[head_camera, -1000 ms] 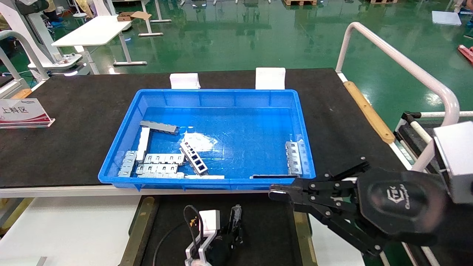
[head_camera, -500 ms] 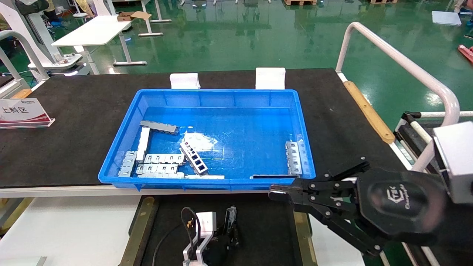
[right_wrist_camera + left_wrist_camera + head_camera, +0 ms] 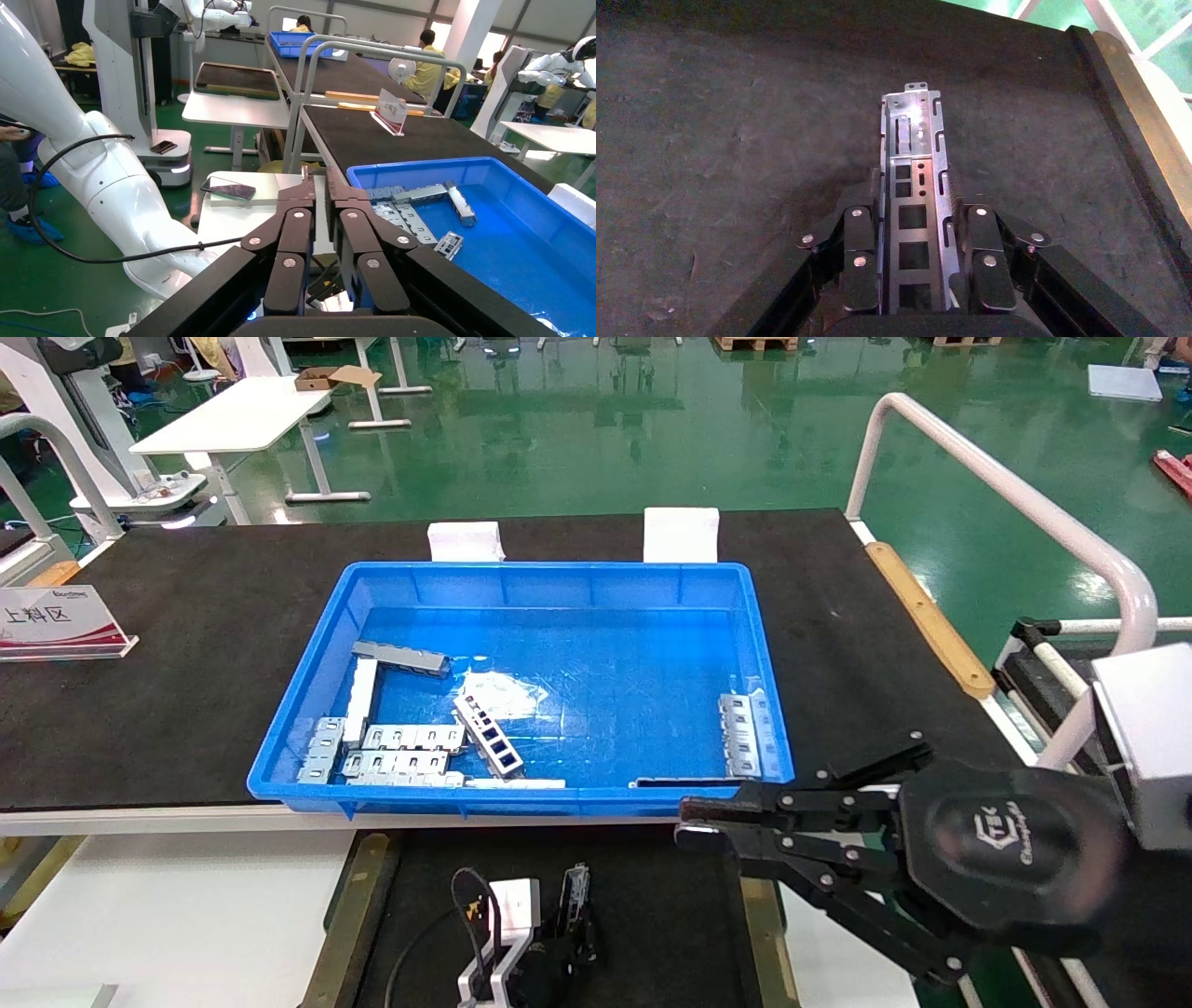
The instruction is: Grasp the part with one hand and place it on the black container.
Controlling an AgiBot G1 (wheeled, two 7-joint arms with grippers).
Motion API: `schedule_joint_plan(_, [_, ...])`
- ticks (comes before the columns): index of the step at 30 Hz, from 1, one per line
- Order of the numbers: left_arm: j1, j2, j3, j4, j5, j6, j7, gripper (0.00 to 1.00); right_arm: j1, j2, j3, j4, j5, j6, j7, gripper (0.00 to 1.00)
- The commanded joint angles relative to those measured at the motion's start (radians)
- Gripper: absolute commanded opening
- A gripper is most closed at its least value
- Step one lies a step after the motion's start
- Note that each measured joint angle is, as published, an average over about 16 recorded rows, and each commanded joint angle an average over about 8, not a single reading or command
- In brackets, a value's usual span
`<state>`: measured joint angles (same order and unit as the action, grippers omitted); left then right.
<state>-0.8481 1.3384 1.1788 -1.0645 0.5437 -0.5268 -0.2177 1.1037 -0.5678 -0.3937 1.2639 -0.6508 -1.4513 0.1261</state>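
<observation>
My left gripper (image 3: 916,263) had the part (image 3: 914,217) pinched between its fingers, low at the bottom centre of the head view, right over the black container (image 3: 652,915). Right gripper (image 3: 694,823) sat at lower right by the blue bin (image 3: 549,589), fingers pressed together, empty.

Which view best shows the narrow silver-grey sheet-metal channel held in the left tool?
The left wrist view: the silver-grey sheet-metal channel fills the middle, clamped between the left tool's fingers above the matte-black tray, its cut-outs plain. The head view shows it only as a thin edge-on sliver. The right wrist view does not show it.
</observation>
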Motion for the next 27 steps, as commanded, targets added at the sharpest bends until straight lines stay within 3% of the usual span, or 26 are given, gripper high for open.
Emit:
schedule_joint_plan(1, [-0.001, 0.000, 0.003, 0.002, -0.002, 0.000, -0.004, 1.00, 0.000, 0.000, 0.000, 0.000, 0.000, 0.000, 0.000, 1.00])
schedule_joint_plan(16, [-0.012, -0.024, 0.010, -0.019, 0.021, 0.012, -0.034, 1.00, 0.000, 0.000, 0.000, 0.000, 0.000, 0.000, 0.000, 1.00])
schedule_joint_plan(27, [0.008, -0.166, -0.004, -0.146, 0.095, 0.151, -0.055, 1.00, 0.000, 0.000, 0.000, 0.000, 0.000, 0.000, 0.000, 1.00])
